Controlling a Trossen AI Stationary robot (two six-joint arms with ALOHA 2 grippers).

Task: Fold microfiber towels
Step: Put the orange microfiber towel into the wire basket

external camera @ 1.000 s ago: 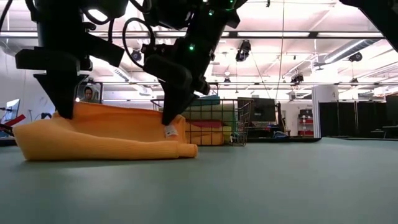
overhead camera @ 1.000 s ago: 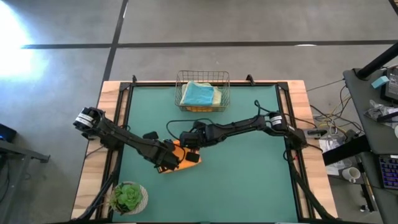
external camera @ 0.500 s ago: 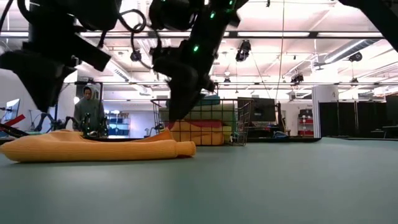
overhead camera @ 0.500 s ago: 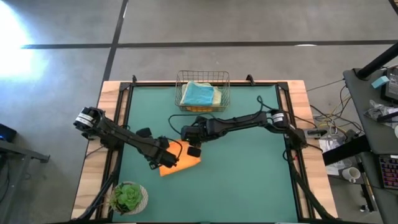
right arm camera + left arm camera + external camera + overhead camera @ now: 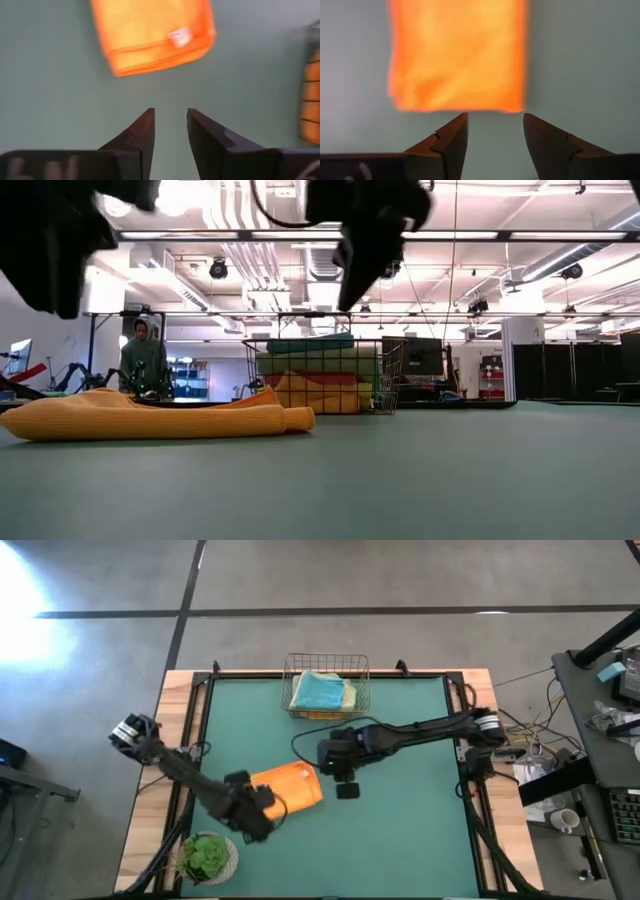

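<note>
One orange microfiber towel (image 5: 291, 786) lies folded and flat on the green mat (image 5: 400, 830), left of centre, a white label (image 5: 180, 36) near one corner. In the low view the towel (image 5: 150, 416) is a low roll on the mat. My left gripper (image 5: 260, 804) hovers open at its near-left side, fingers apart in the left wrist view (image 5: 495, 135). My right gripper (image 5: 341, 776) hangs open to the towel's right, above the mat (image 5: 170, 131). More towels, teal (image 5: 320, 690) on top, sit in the wire basket (image 5: 363, 690).
The wire basket (image 5: 320, 375) stands at the mat's far edge. A potted plant (image 5: 207, 858) sits at the table's near left corner, close to my left arm. A person (image 5: 143, 358) stands in the room beyond the table. Open mat lies to the right.
Both grippers have opened and let go of the orange towel, then risen off it. The left one has drawn back toward the near left corner, the right one toward the table's right edge. The towel's raised edge has dropped, and it now lies flat and folded.
</note>
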